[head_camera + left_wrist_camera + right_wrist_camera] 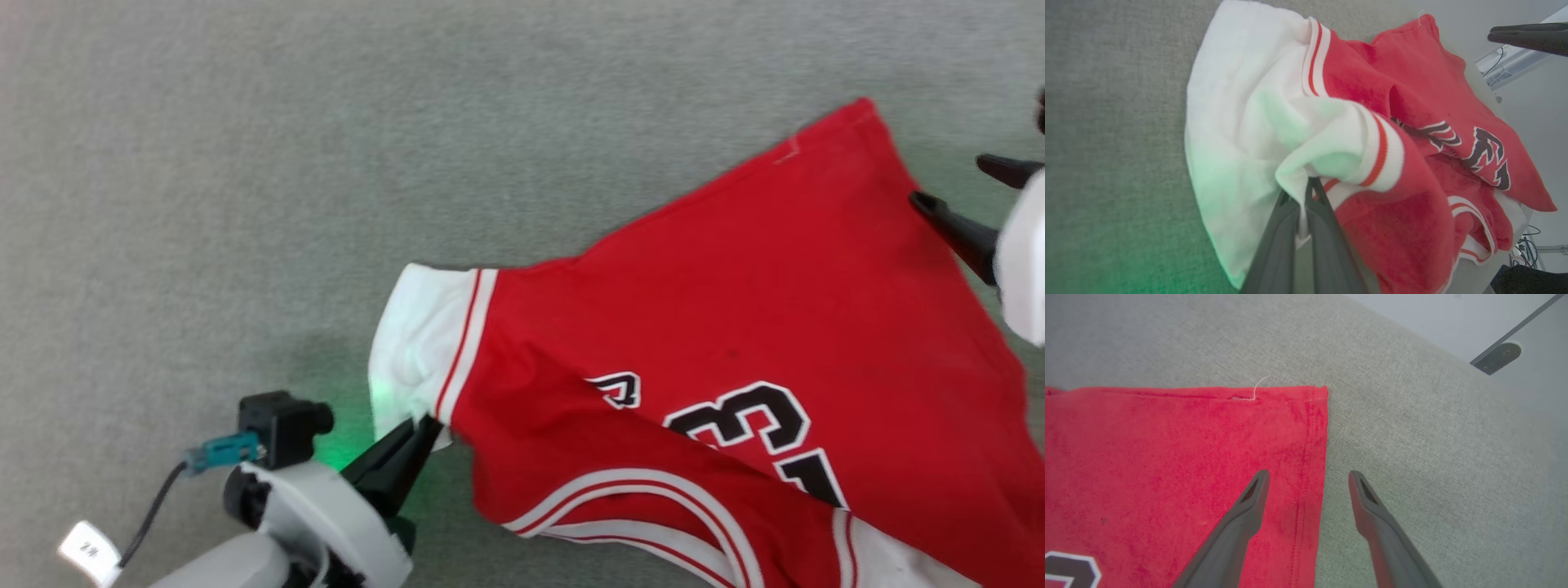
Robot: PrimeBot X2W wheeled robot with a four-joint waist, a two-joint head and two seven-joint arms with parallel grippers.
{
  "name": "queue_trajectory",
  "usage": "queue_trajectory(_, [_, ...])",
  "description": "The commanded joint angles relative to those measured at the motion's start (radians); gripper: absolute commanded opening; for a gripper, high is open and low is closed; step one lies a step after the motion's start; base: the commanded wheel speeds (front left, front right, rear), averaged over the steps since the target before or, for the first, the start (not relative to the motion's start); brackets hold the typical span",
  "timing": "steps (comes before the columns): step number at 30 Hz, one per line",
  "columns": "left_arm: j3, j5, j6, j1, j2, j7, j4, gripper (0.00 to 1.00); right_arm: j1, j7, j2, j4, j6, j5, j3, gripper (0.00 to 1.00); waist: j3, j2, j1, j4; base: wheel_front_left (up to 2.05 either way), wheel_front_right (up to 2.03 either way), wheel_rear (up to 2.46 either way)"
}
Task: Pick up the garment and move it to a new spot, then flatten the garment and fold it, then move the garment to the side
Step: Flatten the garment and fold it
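The left gripper (pixel 424 429), at the lower left of the head view, has its two dark fingers pressed together on a fold of the white sleeve panel (pixel 412 327), just beside the striped trim (pixel 461 343). The garment (pixel 735 327) runs from that pinch across the centre and right of the frame, resting on the grey surface (pixel 245 163). In the left wrist view the sleeve bunches in soft folds over the red body.

The right gripper (pixel 947 180), at the right edge, has its fingers spread. One finger is over the red hem and the other over bare surface; contact cannot be confirmed.

Handling, as judged: the garment is light, limp and non-fragile, and it will sag and crease wherever it is unsupported. Grip it at seams or hemmed corners, where the doubled cloth resists slipping.

Materials: the red jersey has a slightly fuzzy nap, a stitched hem and a loose thread (pixel 1259 386). The numerals (pixel 751 416) are black with a white outline. The surface is a flat grey weave.
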Motion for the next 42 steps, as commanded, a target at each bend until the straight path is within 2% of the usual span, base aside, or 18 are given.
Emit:
queue_trajectory(1, [0.0,0.012,-0.014,-0.019,-0.023,-0.004,0.011,0.0,-0.055,-0.007,0.0,0.059,-0.001,-0.012,0.044,1.0,0.034,0.0,0.0,0.048,0.0,0.0,0.0])
queue_trajectory(8, [-0.01,0.027,-0.051,-0.051,-0.103,-0.008,0.066,0.0,-0.218,-0.056,-0.015,0.263,-0.001,-0.026,0.178,1.0,0.083,0.0,0.0,0.099,0.0,0.0,0.0])
queue_trajectory(13, [-0.008,0.033,-0.069,-0.06,-0.127,-0.011,0.102,0.0,-0.253,-0.031,-0.025,0.332,-0.001,0.006,0.264,1.0,0.094,0.0,0.0,0.109,0.0,0.0,0.0])
queue_trajectory(15, [-0.004,0.034,-0.076,-0.064,-0.13,-0.012,0.116,0.0,-0.246,-0.016,-0.022,0.349,-0.001,0.045,0.305,0.42,0.092,0.0,0.0,0.111,0.0,0.0,0.0])
queue_trajectory(17, [0.004,0.035,-0.087,-0.064,-0.133,-0.015,0.123,0.0,-0.245,-0.018,-0.018,0.368,0.0,0.075,0.324,0.0,0.084,0.0,0.0,0.11,0.0,0.0,0.0])
queue_trajectory(23, [0.038,0.052,-0.095,-0.06,-0.114,-0.026,0.126,0.0,-0.256,-0.117,-0.009,0.41,-0.001,0.119,0.314,0.0,0.038,0.0,0.0,0.099,0.0,0.0,0.0])
queue_trajectory(30, [0.12,0.032,-0.155,-0.13,-0.078,-0.021,0.142,0.0,-0.277,-0.328,0.041,0.524,-0.001,0.117,0.204,0.0,-0.024,0.0,0.0,0.08,0.0,0.0,0.0])
queue_trajectory(36, [0.183,-0.01,-0.2,-0.309,-0.056,0.06,0.176,0.0,-0.372,-0.499,0.098,0.649,-0.001,0.061,0.07,0.0,-0.028,0.0,0.0,0.054,0.0,0.0,0.0])
queue_trajectory(42, [0.254,-0.052,-0.226,-0.6,-0.094,0.16,0.314,0.0,-0.567,-0.654,0.168,0.781,-0.001,-0.048,-0.081,0.0,0.023,0.0,0.0,0.023,0.0,0.0,0.0])
